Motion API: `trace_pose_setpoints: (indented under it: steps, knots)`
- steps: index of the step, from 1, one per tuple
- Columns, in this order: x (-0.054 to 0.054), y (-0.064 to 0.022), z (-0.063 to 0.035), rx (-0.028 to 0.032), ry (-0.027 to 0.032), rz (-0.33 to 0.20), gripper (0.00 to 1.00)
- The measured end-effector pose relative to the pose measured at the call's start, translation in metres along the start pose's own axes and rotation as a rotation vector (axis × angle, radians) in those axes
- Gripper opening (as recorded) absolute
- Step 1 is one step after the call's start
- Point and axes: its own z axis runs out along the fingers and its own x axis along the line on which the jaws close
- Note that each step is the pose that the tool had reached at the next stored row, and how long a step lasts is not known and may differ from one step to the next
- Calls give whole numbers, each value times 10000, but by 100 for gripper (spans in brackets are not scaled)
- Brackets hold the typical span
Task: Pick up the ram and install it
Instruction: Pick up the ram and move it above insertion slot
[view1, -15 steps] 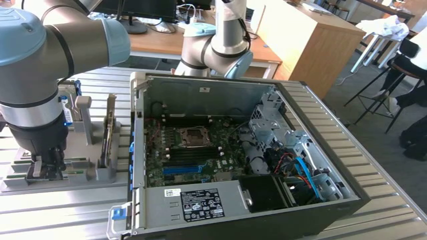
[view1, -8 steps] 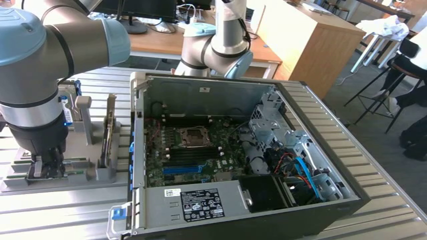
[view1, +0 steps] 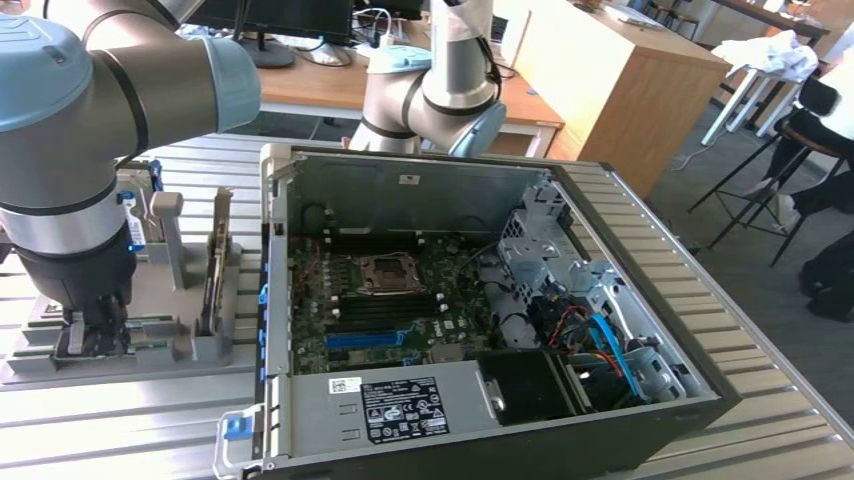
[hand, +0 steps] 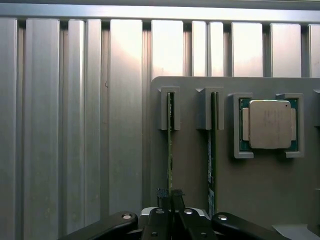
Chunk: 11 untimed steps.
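Note:
The ram (hand: 169, 150) is a thin green stick seen edge-on, standing in a slot of a grey holder (hand: 250, 200). My gripper (hand: 170, 196) is shut on its near end, with the dark fingers (hand: 161, 200) pressed against both faces. A second stick just like it (hand: 212, 150) stands in the neighbouring slot, untouched. In the exterior view my gripper (view1: 94, 335) is lowered onto the holder (view1: 200, 345) at the exterior view's left, beside the open computer case (view1: 641, 230).
A square silver processor chip (hand: 270, 125) lies in a pocket of the holder beside the sticks. Inside the case, the motherboard (view1: 447, 325) shows a processor socket (view1: 387, 272), dark slots (view1: 387, 302) and a blue slot (view1: 367, 338). Case walls rise around it. A ribbed metal table (hand: 75, 125) carries everything.

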Motion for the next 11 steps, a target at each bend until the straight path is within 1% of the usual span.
trace_pose_setpoints:
  steps: [6,11]
  knots:
    - [-21,2,0,-1,13,4,14]
    - [-31,2,0,-1,38,1,14]
